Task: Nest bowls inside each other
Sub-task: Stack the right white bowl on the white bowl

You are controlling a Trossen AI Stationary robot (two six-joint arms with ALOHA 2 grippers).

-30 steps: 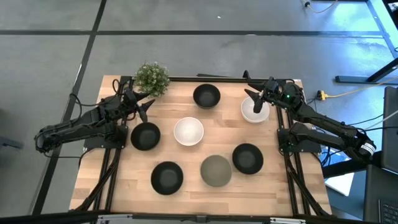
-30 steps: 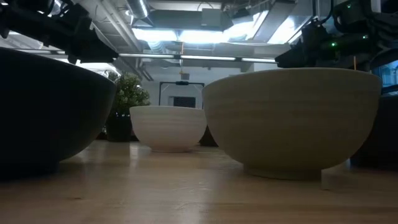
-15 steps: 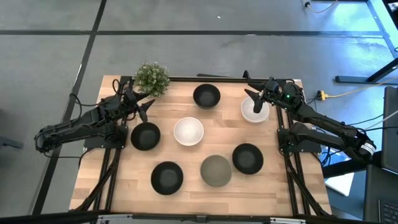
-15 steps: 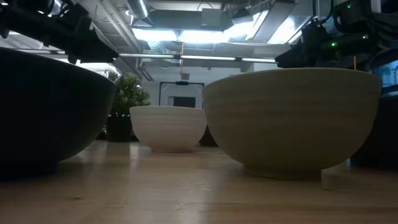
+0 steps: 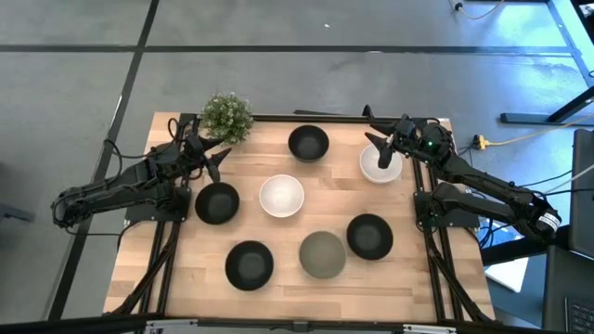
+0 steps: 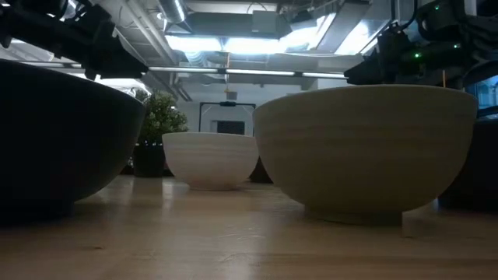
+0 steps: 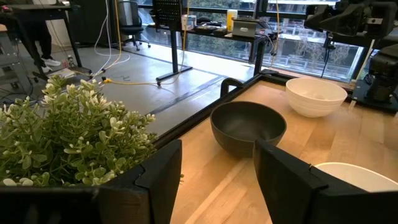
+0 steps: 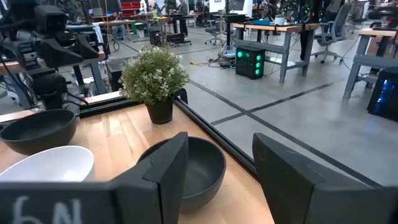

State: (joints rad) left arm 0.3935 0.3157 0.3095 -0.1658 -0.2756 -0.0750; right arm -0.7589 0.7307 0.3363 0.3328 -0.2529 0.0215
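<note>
High view | seven bowls (image 5: 281,196) are seen spread singly over the bench (image 5: 186,278), none nested | left gripper (image 5: 210,153) is held beside the plant (image 5: 226,116), jaws wide | right gripper (image 5: 379,147) is poised over a white bowl (image 5: 382,170), jaws wide

White handwritten characters are seen upside down on the dark body of the right gripper (image 8: 214,177) in its own wrist view, at the picture's lower left corner; they appear to read "N9" or, turned over, "6N", and cannot be made out with certainty. No other text, label, brand, number or sign can be read on the table (image 5: 325,292), on the bowls, or in the room behind.
</note>
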